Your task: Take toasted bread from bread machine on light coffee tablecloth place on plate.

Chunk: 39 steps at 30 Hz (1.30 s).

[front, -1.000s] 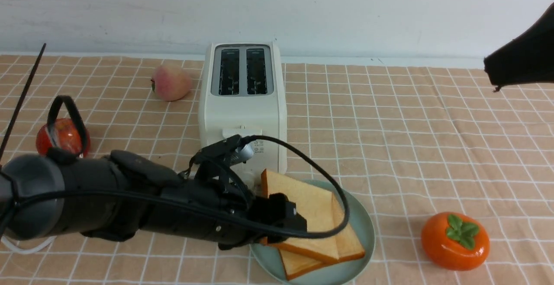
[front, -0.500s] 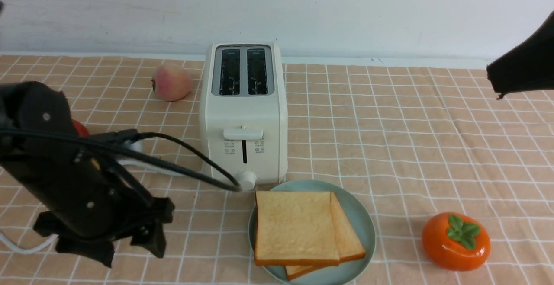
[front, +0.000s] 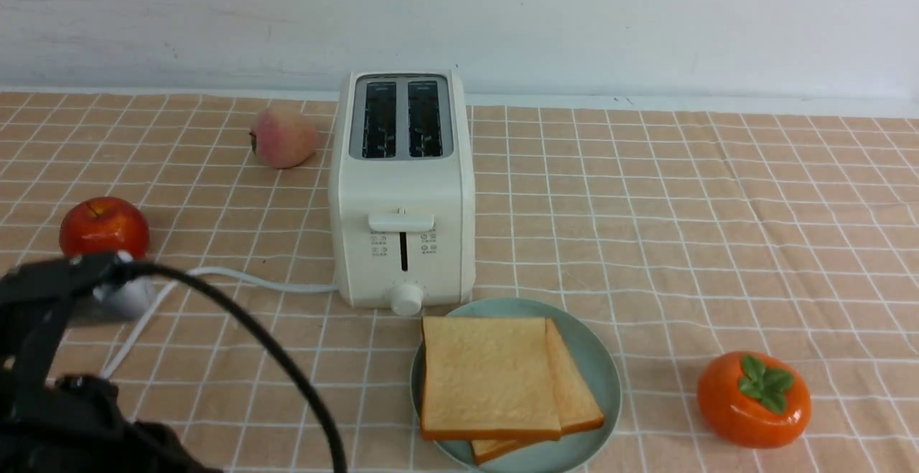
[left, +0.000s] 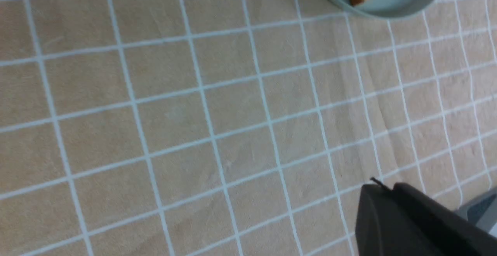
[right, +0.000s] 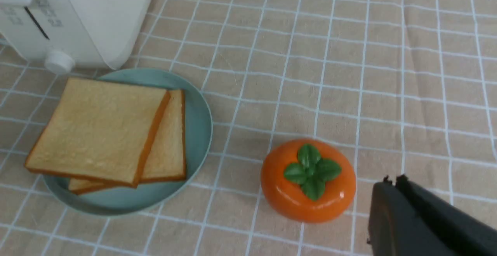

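Both slices of toasted bread lay flat and overlapping on the plate, the upper one set further left. The plate sat on the light coffee tablecloth, just nearer than the bread machine. The left pincer hung over bare cloth, jaws together and empty. The right pincer, likewise closed on nothing, hovered near an orange persimmon right of the plate.

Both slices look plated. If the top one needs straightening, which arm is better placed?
Probably the left gripper: only bare tablecloth lies between its shut jaws and the plate. The persimmon sits between the right gripper and the toasted bread.
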{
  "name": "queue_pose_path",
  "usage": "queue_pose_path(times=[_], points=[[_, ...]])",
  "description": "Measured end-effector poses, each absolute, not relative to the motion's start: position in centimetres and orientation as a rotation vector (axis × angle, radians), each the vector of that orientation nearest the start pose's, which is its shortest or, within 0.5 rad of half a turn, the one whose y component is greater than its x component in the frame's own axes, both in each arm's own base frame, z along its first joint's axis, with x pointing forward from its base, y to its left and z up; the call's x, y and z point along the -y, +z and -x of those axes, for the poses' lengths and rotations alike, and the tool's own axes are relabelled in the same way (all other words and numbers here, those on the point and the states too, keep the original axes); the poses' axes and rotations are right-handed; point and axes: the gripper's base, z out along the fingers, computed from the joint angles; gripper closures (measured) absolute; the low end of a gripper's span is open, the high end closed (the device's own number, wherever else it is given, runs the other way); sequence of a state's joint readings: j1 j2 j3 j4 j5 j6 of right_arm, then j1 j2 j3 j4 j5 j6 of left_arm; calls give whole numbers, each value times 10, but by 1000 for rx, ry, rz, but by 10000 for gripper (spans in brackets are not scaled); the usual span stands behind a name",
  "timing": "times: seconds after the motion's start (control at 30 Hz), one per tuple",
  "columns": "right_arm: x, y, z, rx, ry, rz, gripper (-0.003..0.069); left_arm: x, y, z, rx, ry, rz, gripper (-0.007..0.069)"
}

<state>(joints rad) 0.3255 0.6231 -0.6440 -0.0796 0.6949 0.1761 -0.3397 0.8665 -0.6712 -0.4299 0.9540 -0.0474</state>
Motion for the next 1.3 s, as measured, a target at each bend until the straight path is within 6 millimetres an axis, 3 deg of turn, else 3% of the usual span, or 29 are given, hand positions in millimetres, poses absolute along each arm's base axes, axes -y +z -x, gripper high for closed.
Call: queue_pose_path(times=[0.23,0.3,0.43,0.7,1.13,1.3], points=[[-18,243,-67,-2147,242,121,676,67,292,-83,-2567,-744,-153,638],[-16,234,-64,-2096,247,125,676,62,297,-73,-2513,-762,-135,638],[-16,236,-63,-1946,258,139,676,51,307,-46,-2389,-793,-130,638],[-16,237,-64,-1906,250,150,673,40,313,-18,-2256,-809,-158,638],[-16,236,-64,-1905,248,152,667,39,312,-16,-2251,-801,-165,638],[-16,236,-64,-1905,248,153,662,26,310,-29,-2110,-508,-262,638]])
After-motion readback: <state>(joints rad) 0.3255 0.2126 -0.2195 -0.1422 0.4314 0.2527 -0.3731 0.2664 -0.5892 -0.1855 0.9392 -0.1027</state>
